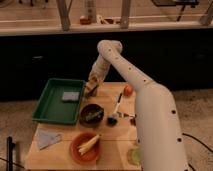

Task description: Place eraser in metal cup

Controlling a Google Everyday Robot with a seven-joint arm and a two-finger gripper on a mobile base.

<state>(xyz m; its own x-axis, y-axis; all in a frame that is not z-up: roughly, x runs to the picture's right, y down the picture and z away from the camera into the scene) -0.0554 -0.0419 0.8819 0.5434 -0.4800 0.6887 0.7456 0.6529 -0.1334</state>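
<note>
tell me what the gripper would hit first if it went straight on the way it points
The gripper points down at the right rim of the tray; it would likely meet that rim first, or the table just beside it. Depth is unclear, so I cannot tell which.

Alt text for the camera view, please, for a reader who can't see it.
A white robot arm reaches over a wooden table, its gripper at the right edge of a green tray holding a grey block. Nearer the camera sit a dark brown bowl, an orange bowl and a grey cloth.
</note>
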